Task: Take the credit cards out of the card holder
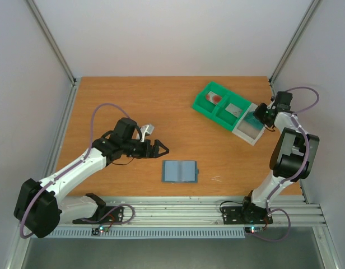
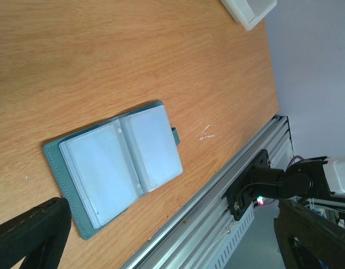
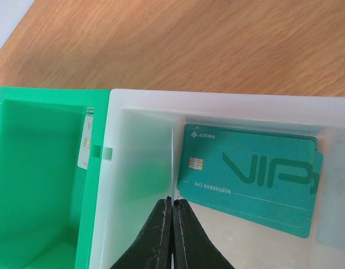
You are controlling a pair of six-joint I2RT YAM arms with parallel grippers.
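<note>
Now, left arm: stretched forward low over the table (image 1: 116, 95), wrist turned toward the holder (image 1: 180, 171).
Left gripper (image 1: 157, 147): jaws wide apart, empty, hovering just left of the holder.
Right arm: folded upright, wrist bent down over the white bin (image 1: 248, 130), well beyond and right of the holder.
Right gripper (image 3: 172, 208): fingertips pressed together, gripping a thin card, just beside a teal card (image 3: 248, 179).
Holder: lies open and flat, clear sleeves up, near the front rail (image 1: 178, 210).
Cards: teal card flat in the white bin; reddish card (image 1: 213, 98) and grey card (image 1: 234, 109) in the green bin (image 1: 201, 105), beyond the holder.
Room: wooden tabletop, pale walls (image 1: 172, 33), aluminium posts (image 1: 52, 39).
</note>
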